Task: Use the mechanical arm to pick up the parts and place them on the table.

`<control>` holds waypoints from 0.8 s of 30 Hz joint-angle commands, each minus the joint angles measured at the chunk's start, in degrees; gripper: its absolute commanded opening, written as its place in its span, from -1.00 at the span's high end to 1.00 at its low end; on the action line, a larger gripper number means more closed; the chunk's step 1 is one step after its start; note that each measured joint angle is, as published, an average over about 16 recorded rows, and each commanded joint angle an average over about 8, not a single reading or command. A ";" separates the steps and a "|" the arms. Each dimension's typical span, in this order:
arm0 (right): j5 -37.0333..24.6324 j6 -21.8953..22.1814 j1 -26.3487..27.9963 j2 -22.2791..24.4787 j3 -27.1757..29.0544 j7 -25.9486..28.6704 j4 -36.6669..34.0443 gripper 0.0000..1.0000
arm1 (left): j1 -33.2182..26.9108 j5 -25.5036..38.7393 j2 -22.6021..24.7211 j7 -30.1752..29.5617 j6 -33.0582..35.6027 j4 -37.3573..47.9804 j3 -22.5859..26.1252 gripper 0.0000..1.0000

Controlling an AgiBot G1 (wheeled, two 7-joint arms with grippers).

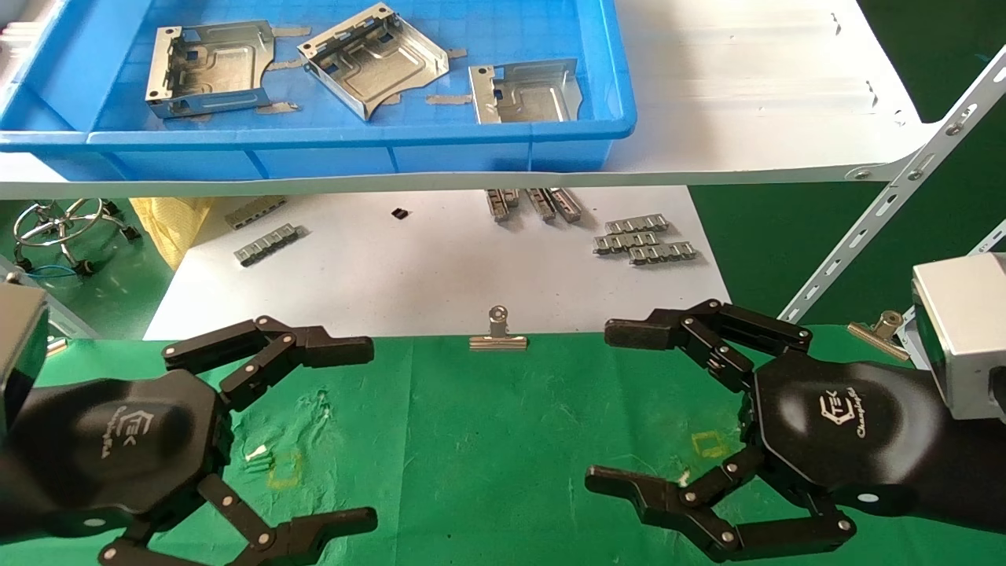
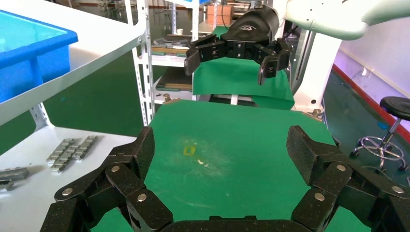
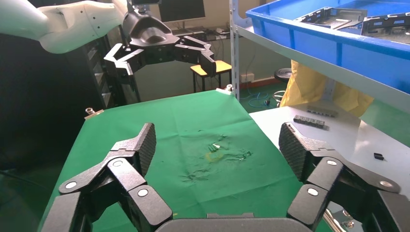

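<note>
Left claw (image 1: 314, 432): over the green tabletop (image 1: 487, 440) on the robot's left side, fingers spread wide apart, nothing between them. The left wrist view shows the same — its own black fingers (image 2: 130, 164) stand open over bare green cloth.

Right claw (image 1: 629, 409): over the tabletop on the right side, facing the left one, fingers also wide apart and holding nothing. In the right wrist view its fingers (image 3: 135, 150) stand open above the cloth.

Parts: three silver brackets, all inside the blue tray (image 1: 314, 141) on the white shelf (image 1: 747, 102), above and behind the tabletop. One bracket (image 1: 211, 69) is at the left of the tray, a second (image 1: 371, 63) lies turned at an angle in the middle, a third (image 1: 525, 93) is at the right. They are well apart from both claws.

Tabletop: wrinkled green cloth with small yellow square marks (image 1: 284, 468) — one near each claw. No part lies on it.

Clip (image 1: 498, 334): a silver binder clip sits on the far edge of the cloth, between the two claws.

Strips (image 1: 644, 240): small grey ridged strips lie in groups on the white board (image 1: 393, 275) under the shelf.

Stool (image 1: 59, 224): a chrome stool base stands on the floor at the far left.
</note>
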 commanded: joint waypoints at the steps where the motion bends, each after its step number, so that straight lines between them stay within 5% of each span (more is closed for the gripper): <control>1: 0.00 0.00 0.00 0.00 0.00 0.00 0.00 1.00 | 0.00 0.00 0.00 0.00 0.00 0.00 0.00 -1.00; 24: 0.00 0.00 0.00 0.00 0.00 0.00 0.00 1.00 | -0.08 0.00 0.00 0.02 0.00 -0.04 -0.02 -1.00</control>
